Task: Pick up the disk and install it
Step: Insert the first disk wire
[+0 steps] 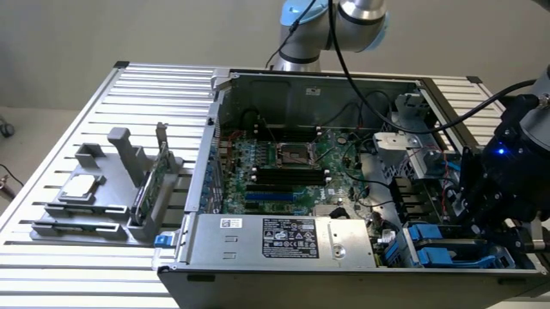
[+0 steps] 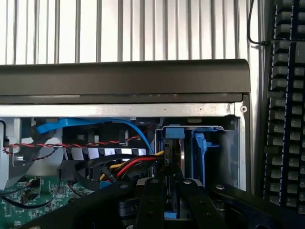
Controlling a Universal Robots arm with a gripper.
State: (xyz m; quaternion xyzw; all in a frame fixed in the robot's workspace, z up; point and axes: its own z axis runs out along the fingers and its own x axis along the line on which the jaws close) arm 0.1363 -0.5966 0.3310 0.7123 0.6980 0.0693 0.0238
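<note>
We see gripper (image 2: 167,191) cut off by wrist picture's edge. Fingers (image 2: 151,200) hide lower part of disk (image 2: 174,143) (blue frame, standing on edge in bay). In exterior view, arm hides bay corner; label print on power supply (image 1: 292,237) too small to read.

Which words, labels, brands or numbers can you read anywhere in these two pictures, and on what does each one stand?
None can be read as it stands.
White label on the grey metal power supply box: print and marks too small to read.
Small white sticker beside it: blurred.
Green motherboard: markings too small.
Black keyboard: key legends unreadable.
</note>
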